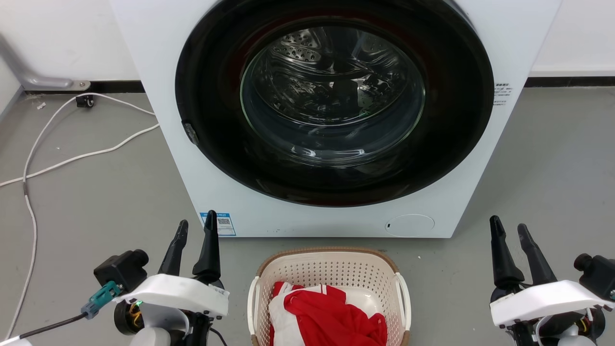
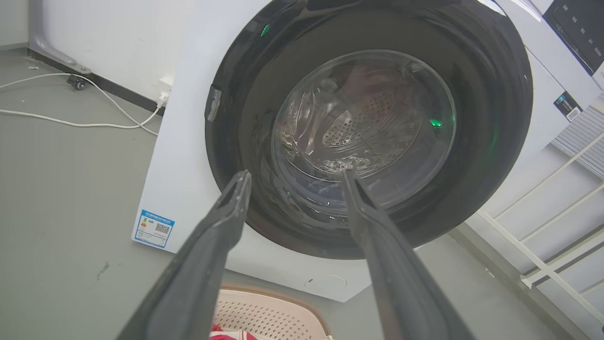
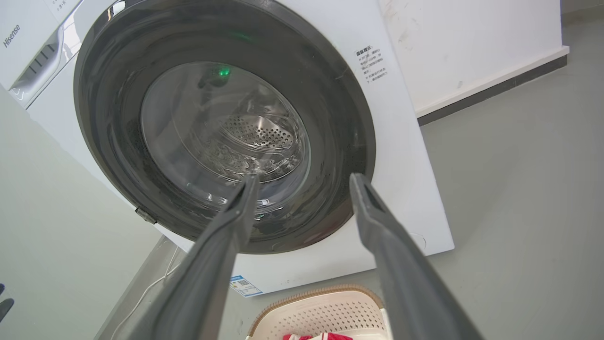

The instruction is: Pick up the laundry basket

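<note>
On the grey floor (image 1: 96,206), just in front of the washing machine (image 1: 163,144), the laundry basket (image 1: 331,270) sat between my two arms, a red-and-white garment (image 1: 336,317) bunched inside. My left gripper (image 1: 196,218) and right gripper (image 1: 509,223) both hung with fingers spread, holding nothing, each well apart from the basket. I judged it light, stiff plastic with some give in the perforated walls. The white side handles (image 1: 252,300) looked the surest hold, one per gripper, to keep it level.

laundry basket (image 1: 329,274) bottom cropped
</note>
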### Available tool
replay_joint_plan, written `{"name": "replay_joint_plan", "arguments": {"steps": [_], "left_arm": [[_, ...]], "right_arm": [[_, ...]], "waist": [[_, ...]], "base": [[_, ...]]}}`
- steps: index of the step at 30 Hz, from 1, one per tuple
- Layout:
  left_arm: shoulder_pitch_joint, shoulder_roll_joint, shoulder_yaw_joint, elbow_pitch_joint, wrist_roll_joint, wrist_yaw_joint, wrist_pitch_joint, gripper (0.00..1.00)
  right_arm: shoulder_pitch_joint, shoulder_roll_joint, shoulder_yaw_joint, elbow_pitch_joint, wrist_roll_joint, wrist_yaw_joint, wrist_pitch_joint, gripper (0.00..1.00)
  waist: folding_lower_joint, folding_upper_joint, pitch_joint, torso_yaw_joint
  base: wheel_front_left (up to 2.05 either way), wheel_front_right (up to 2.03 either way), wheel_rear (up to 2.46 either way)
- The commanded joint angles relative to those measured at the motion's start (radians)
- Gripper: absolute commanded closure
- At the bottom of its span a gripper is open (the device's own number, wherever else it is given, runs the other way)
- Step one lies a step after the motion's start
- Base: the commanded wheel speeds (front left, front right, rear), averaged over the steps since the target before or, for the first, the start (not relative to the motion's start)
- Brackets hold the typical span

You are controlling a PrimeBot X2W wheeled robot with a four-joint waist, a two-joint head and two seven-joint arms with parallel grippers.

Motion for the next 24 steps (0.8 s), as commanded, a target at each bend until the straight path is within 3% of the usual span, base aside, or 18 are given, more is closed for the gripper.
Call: {"name": "replay_joint_plan", "arguments": {"steps": [1,24], "left_arm": [[-0.022,0.001,-0.003,-0.006,0.03,0.004,-0.008,0.0],[-0.035,-0.001,-0.037,0.034,0.291,0.011,-0.067,0.0]], "right_arm": [[0.002,0.001,0.002,-0.016,-0.032,0.0,-0.006,0.0],[0.022,0.003,0.006,-0.026,-0.293,0.0,-0.032,0.0]], "waist": [[0.0,0.0,0.0,0.0],[0.0,0.0,0.001,0.001]], "base": [[0.0,0.0,0.0],[0.0,0.0,0.0]]}}
